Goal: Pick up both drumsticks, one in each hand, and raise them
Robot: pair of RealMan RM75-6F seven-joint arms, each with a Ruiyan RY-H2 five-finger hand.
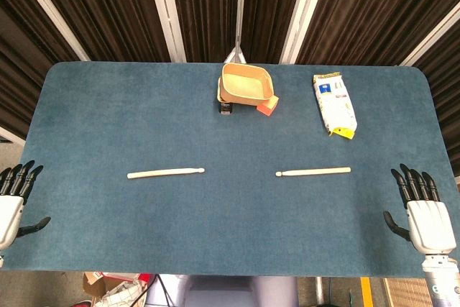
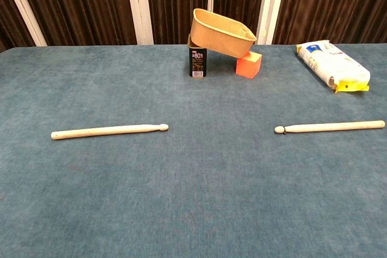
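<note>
— Two drumsticks, you said. Start with the biggest thing, though.

— That was the blue table (image 1: 108, 106), filling most of the head view, with dark curtains (image 1: 100, 5) behind it at twelve o'clock.

— And next in size?

— A white packet (image 1: 334, 102) with a yellow end lay at about two o'clock. Near twelve o'clock a tan bowl (image 1: 246, 82) sat tilted, resting on a dark can (image 2: 198, 62) and an orange cube (image 2: 248, 64).

— The hands?

— The left hand (image 1: 11, 203) was at the table's edge around eight o'clock, fingers straight and apart, holding nothing. The right hand (image 1: 424, 210) was at about four o'clock, likewise spread and empty. Neither showed in the chest view.

— Where were the sticks?

— Both lay flat on the cloth, in one line across the middle, well apart from each other. The left drumstick (image 1: 165, 172) lay at nine o'clock from centre, the right drumstick (image 1: 314, 172) at three o'clock, their beaded tips pointing inward. Each was well apart from its hand.
</note>
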